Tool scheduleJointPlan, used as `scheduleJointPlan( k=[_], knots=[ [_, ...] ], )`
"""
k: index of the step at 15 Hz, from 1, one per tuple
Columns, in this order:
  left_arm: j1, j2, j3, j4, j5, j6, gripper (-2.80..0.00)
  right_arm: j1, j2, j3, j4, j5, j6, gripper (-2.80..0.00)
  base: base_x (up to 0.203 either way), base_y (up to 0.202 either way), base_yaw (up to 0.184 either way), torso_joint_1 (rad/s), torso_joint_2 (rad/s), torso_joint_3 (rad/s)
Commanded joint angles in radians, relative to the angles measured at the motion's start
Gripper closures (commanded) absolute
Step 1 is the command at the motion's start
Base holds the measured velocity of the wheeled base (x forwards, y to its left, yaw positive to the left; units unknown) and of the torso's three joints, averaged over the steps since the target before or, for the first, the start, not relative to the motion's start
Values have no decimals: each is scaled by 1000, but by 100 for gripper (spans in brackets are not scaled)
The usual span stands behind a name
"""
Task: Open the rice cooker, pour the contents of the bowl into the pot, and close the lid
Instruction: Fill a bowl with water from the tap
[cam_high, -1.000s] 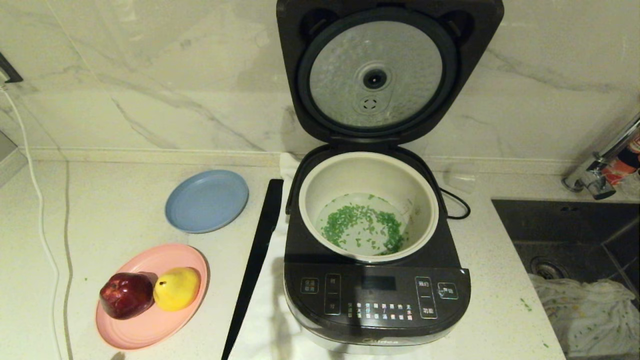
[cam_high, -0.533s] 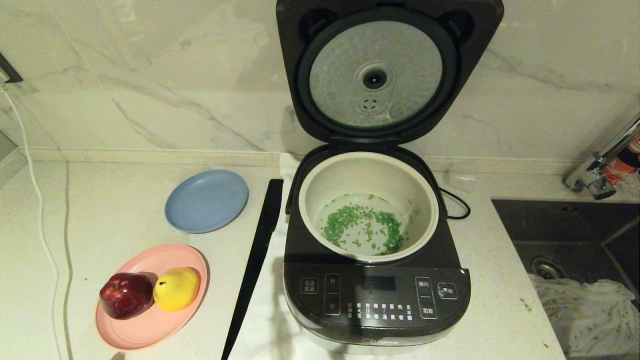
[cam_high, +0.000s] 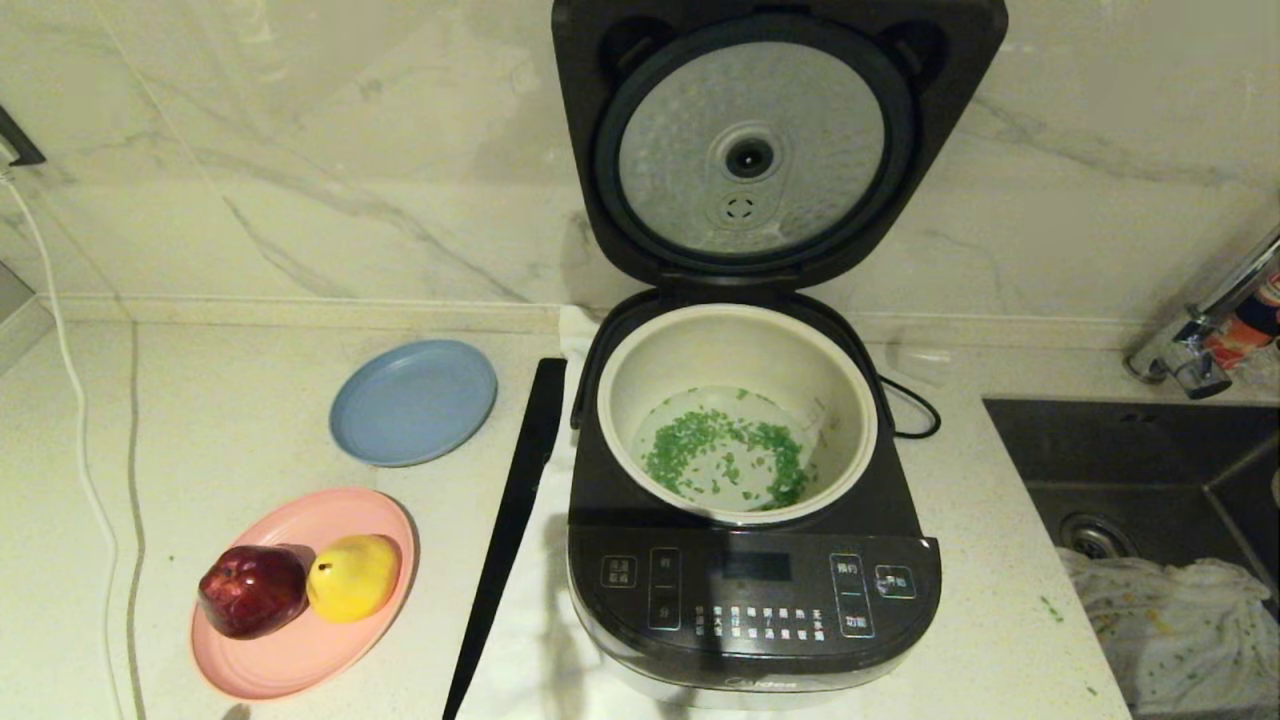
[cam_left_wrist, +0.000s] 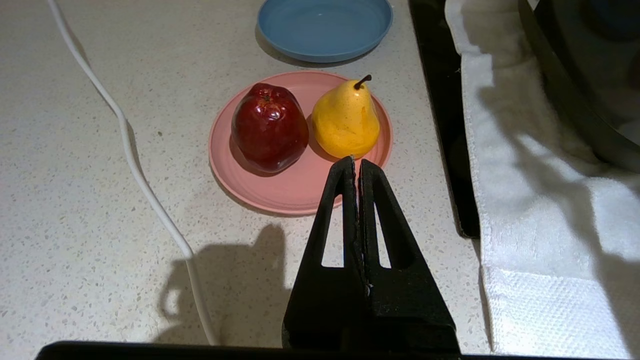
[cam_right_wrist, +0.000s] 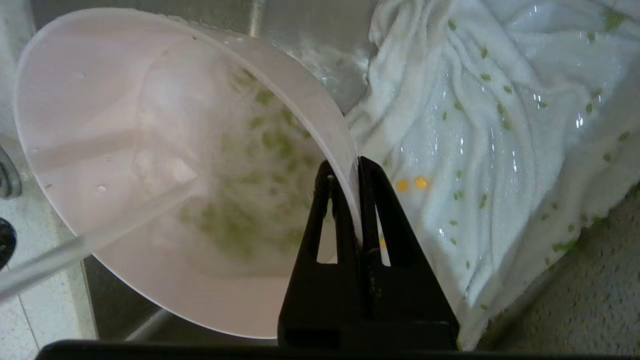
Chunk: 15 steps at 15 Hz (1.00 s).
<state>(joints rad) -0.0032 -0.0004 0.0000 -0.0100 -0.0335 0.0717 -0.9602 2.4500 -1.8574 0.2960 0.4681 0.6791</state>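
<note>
**Operator:** Cooker first. I see the rice cooker (cam_high: 752, 560) in the middle of the counter (cam_high: 240, 440), its lid (cam_high: 775, 140) swung fully up against the marble wall, silver dimpled underside facing me. The pot (cam_high: 738, 345) sits seated in the body, and green bits mixed with white grains (cam_high: 725, 458) lie across its bottom.

**Observer:** Where is the bowl?

**Operator:** Off to the right, out of the head view. My right gripper (cam_right_wrist: 358, 167) is pinching the rim of the pale pink bowl (cam_right_wrist: 150, 165), fingers clamped narrow on the thin wall. The bowl is tilted over the sink, above a wet white cloth (cam_right_wrist: 500, 125) speckled with green bits. A smear of green remains inside the bowl, though it is blurred.

**Observer:** And the left arm?

**Operator:** Parked low at the near left. The left gripper (cam_left_wrist: 358, 161) has its jaws pressed together on nothing, hanging above the pink plate (cam_left_wrist: 280, 192) that carries a red apple (cam_left_wrist: 269, 127) and a yellow pear (cam_left_wrist: 345, 120). The blue plate (cam_left_wrist: 325, 27) lies farther back, and a white towel (cam_left_wrist: 545, 215) lies under the cooker.
</note>
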Motion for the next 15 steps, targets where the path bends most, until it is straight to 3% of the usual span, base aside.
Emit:
scheduleJointPlan(
  k=[1, 6, 11, 15],
  knots=[
    [0, 0, 5, -1, 0, 0, 0, 0, -14, -3, 17, 3, 2, 0, 0, 0, 0, 0, 0, 0],
    [0, 0, 5, -1, 0, 0, 0, -1, -65, 58, 38, -14, -10, 0, 0, 0, 0, 0, 0, 0],
    [0, 0, 5, -1, 0, 0, 0, 49, -273, 305, 76, -18, -161, 0, 0, 0, 0, 0, 0, 0],
    [0, 0, 5, -1, 0, 0, 0, 124, -487, 395, 293, -14, -272, 0, 0, 0, 0, 0, 0, 0]
  ],
)
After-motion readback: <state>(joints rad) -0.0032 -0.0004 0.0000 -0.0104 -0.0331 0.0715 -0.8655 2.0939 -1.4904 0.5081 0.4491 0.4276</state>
